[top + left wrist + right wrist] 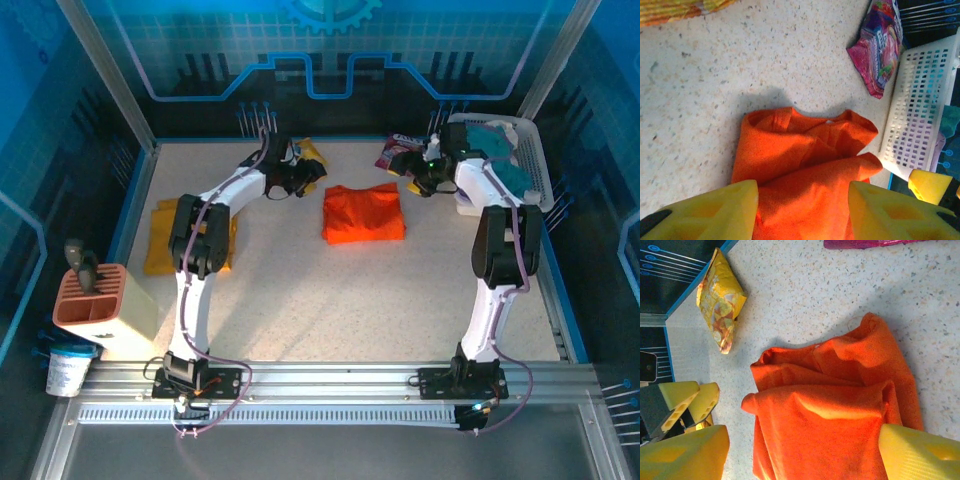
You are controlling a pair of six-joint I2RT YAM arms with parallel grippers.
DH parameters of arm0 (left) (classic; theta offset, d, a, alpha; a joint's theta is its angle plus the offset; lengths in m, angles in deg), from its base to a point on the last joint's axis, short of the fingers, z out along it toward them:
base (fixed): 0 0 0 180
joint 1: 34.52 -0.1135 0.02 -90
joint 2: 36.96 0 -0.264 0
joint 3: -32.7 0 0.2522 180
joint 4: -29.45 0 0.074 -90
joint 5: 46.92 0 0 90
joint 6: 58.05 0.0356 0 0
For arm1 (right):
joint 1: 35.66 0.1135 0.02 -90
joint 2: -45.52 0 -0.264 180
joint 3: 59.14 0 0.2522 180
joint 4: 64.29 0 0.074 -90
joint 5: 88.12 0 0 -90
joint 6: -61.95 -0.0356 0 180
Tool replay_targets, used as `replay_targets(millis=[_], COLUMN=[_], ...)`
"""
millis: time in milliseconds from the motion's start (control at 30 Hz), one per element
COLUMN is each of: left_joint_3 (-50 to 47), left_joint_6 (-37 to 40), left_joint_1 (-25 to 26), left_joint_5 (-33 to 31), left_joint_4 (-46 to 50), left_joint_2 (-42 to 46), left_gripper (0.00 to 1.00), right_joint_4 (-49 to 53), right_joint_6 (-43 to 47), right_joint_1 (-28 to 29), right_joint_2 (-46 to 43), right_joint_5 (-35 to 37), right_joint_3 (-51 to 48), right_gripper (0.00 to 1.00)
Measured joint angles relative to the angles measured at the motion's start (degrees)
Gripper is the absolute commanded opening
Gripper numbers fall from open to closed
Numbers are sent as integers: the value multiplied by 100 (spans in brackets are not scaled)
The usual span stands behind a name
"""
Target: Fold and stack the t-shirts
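The bright orange t-shirt lies folded in a bunched rectangle at the middle back of the table. Its folds show close up in the left wrist view and the right wrist view. My left gripper hovers at the shirt's left back corner, and its yellow jaws stand open above the cloth. My right gripper is at the right back corner, also open over the shirt. The mustard yellow t-shirt lies flat at the left, partly under the left arm.
A white basket with teal cloth stands at the back right. A purple snack packet and a yellow one lie along the back. A terracotta holder and a cup stand at the front left.
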State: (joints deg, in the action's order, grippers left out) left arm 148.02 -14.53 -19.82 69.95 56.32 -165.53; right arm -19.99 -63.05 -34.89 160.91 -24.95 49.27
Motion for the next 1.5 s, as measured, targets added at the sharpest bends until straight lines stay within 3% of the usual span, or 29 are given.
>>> replay_targets(millis=[333,533,1067,1333,1500], left_joint_3=[-2697,-3630,-3794,-3792,-3794], left_joint_6=[9,-9,-247,-350,-461], left_joint_1=[264,750,1008,1060,1060], left_joint_5=[133,90,-48,-101,-144], left_joint_4=[-557,-1016,-2374,-2494,-2555], left_joint_2=[1875,1996,1298,1268,1268], left_gripper=[51,46,29,13,0], right_joint_4=[-365,-892,-2315,-2564,-2549], right_joint_6=[433,577,632,629,625], right_joint_1=[-11,-22,74,103,105], right_joint_2=[-1600,-1746,-1217,-1217,-1228], right_joint_5=[240,382,385,385,385], right_joint_3=[-2640,-3674,-3777,-3856,-3926], right_gripper=[77,72,49,14,7])
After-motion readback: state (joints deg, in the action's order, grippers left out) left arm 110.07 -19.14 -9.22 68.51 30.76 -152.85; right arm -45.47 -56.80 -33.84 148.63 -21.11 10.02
